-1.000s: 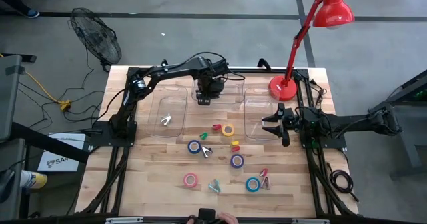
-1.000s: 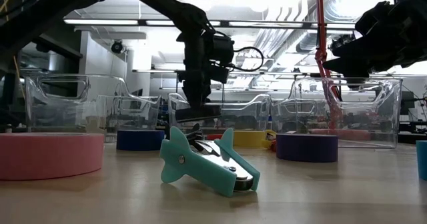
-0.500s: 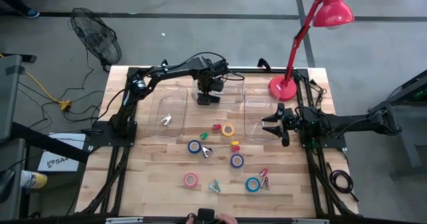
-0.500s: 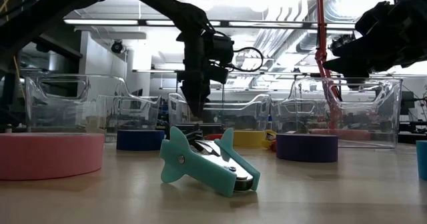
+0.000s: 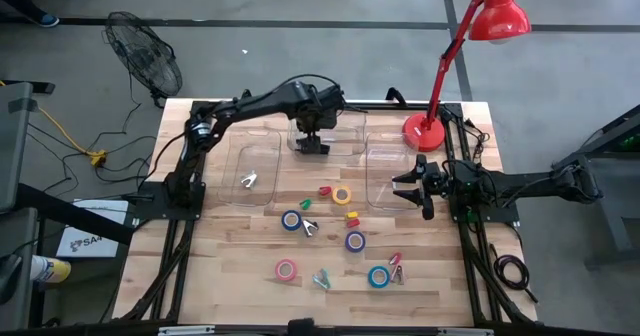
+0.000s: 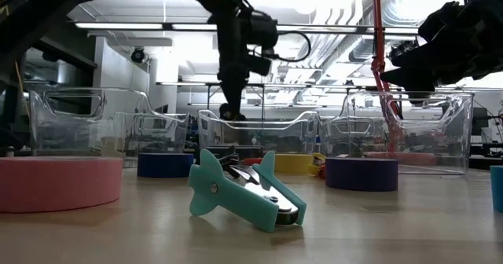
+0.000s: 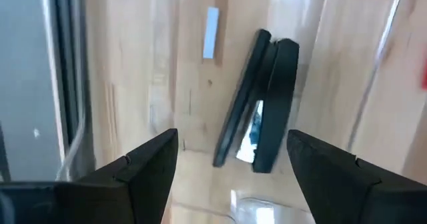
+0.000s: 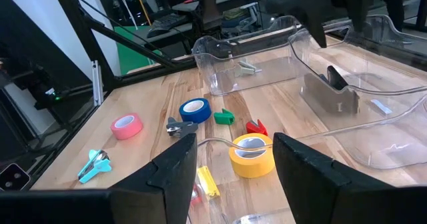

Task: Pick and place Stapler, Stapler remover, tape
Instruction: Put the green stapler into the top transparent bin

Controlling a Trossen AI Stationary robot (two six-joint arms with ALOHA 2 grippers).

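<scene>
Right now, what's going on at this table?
The left gripper hangs open above the middle clear bin, with the black stapler lying loose inside it. The right gripper waits open at the right bin. Tape rolls and small staple removers lie on the table.

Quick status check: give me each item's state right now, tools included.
stapler: released, lying closed in the middle clear bin
left tool: open, empty, above the stapler
right tool: open, empty, waiting by the right bin
yellow tape: flat on the table
blue tape: flat on the table
</scene>
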